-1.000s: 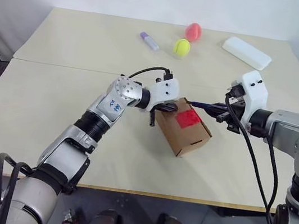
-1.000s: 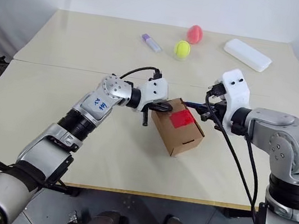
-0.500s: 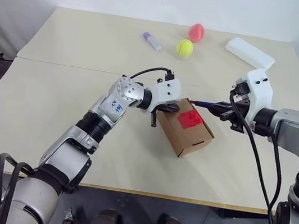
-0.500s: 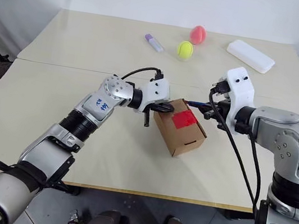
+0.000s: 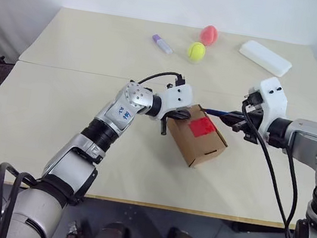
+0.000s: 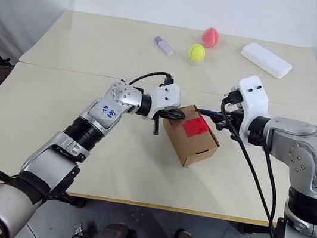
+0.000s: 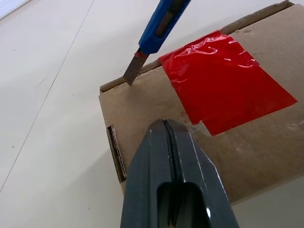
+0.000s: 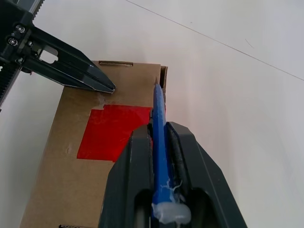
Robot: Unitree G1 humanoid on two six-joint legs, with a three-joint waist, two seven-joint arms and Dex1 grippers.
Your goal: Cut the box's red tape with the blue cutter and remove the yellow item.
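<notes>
Cardboard box (image 5: 197, 135): mid-bench (image 5: 58, 103), open room around. Left pincer (image 7: 166, 128) pressed together on its top beside red tape (image 7: 223, 90). Right pincer (image 8: 159, 130) pinching blue cutter (image 8: 160, 137), blade at the box's edge. Contents hidden.

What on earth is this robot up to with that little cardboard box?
It is about to slit open the box. Its left gripper, shut, presses on the box top beside the red tape. Its right gripper is shut on the blue cutter, whose blade tip sits at the box's edge seam, just off the tape. The tape looks uncut and the flaps are closed. Two balls, a small tube and a white case lie untouched at the table's far side.
</notes>
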